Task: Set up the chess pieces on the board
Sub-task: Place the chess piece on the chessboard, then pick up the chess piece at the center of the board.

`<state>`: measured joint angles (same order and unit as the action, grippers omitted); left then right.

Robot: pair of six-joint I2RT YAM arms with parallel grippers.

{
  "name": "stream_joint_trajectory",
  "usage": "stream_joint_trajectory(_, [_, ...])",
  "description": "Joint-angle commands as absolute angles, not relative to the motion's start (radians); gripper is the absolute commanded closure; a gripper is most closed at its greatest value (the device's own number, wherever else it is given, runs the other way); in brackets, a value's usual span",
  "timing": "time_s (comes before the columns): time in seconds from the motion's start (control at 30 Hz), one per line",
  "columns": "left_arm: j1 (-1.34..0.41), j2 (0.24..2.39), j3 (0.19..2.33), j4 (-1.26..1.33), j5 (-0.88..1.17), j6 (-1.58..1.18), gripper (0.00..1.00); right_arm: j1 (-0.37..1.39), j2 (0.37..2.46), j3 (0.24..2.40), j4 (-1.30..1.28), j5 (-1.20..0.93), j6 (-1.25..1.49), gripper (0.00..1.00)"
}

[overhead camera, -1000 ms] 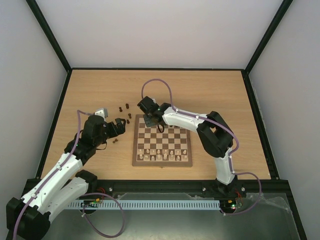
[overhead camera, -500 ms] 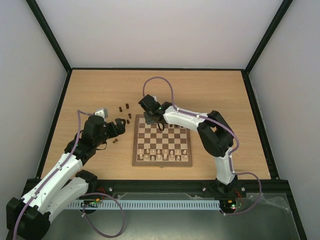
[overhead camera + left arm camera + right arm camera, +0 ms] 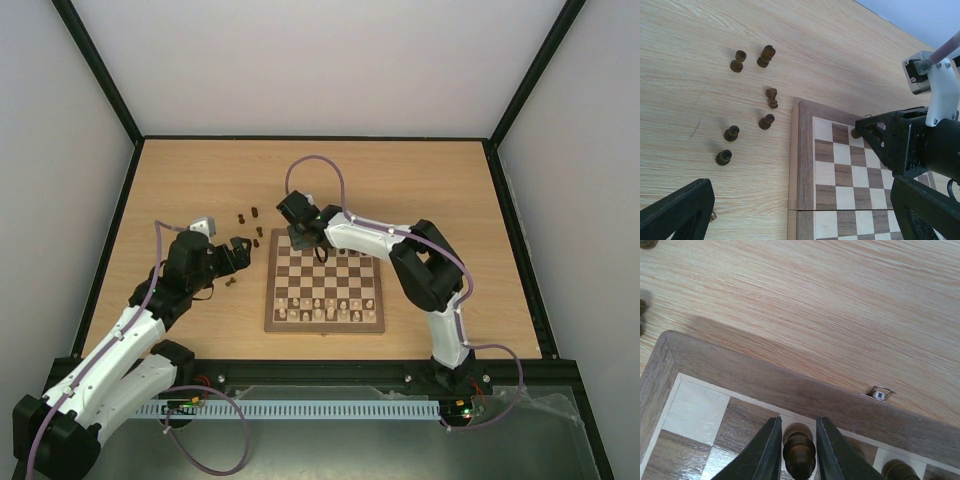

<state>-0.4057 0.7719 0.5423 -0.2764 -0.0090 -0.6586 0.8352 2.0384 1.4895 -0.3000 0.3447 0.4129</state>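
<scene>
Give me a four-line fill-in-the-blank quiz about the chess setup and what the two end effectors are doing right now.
1. The right end effector grips a ____ piece.
2. The left end effector is ____.
3. Loose dark pieces lie on the table, ____ of the board.
4. The pale pieces stand along the board's ____ edge.

Missing words: dark; open; left; near.

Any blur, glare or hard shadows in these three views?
Top external: even light, no glare, loose chess pieces tiny. Left wrist: those pieces crisp, with short soft shadows. Right wrist: the dark piece in the right gripper is sharp; a soft shadow darkens the table beside the board.
</scene>
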Motion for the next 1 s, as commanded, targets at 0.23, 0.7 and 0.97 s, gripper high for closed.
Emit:
stream_joint_trajectory(0.23, [-0.411,0.767,0.532,-0.282,-0.015,-0.66,0.01,0.83,2.048,1.499,-0.324,0.344,0.423,0.72])
stream_joint_trajectory(0.7, [-0.411,0.762,0.535,-0.279,-0.015,-0.663,0.01,0.83,1.912,1.524,-0.333,0.318,0.425,0.55])
stream_joint_trajectory(0.97, [-0.411,0.791,0.557,-0.268,-0.025,-0.67,0.01,0.831,1.743,1.526,-0.362,0.262,0.421,0.33])
